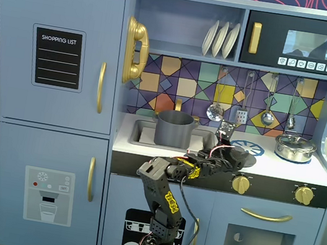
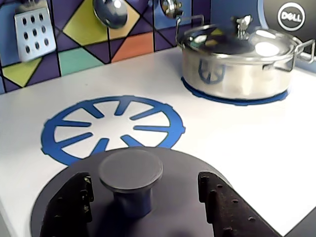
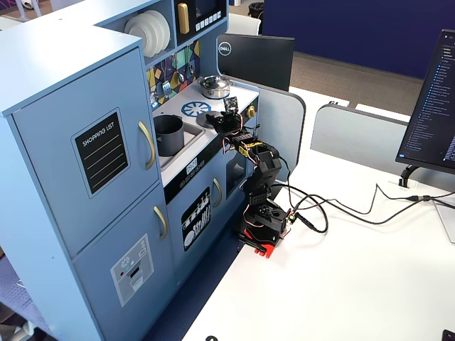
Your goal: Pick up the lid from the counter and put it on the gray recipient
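The gripper (image 2: 143, 205) is straddling the lid (image 2: 170, 168) on the counter — jaws spread either side of its knob, not pinching — readying a grasp, the gray recipient (image 1: 174, 128) waiting left in the sink.

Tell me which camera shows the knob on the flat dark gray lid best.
The wrist view: the flat round dark gray lid fills the foreground, its central knob sharp between the gripper fingers. In a fixed view the lid is a thin edge-on sliver; in the other it is tiny.

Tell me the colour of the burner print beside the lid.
Blue on white, clearest in the wrist view: burner print, lid.
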You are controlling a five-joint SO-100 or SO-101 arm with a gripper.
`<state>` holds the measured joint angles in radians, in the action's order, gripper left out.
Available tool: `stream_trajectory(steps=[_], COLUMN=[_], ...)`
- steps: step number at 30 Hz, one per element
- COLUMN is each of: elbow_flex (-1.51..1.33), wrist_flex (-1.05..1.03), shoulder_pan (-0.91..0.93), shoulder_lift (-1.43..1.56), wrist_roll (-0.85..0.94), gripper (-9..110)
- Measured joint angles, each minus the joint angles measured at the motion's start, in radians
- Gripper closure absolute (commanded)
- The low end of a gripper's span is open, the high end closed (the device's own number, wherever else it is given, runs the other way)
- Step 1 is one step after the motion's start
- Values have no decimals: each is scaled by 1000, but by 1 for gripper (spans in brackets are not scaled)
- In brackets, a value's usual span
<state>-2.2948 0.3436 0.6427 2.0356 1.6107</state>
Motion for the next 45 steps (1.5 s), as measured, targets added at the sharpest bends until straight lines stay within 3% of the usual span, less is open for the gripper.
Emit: stream_trajectory(steps=[16, 20, 23, 45], elbow_flex=[138, 143, 143, 178], wrist_flex=[32, 32, 32, -15], shoulder_pan=[-32, -32, -32, -98], shoulder_lift=[-186, -193, -193, -84], wrist_roll=[5, 5, 5, 8], gripper=[84, 90, 102, 102])
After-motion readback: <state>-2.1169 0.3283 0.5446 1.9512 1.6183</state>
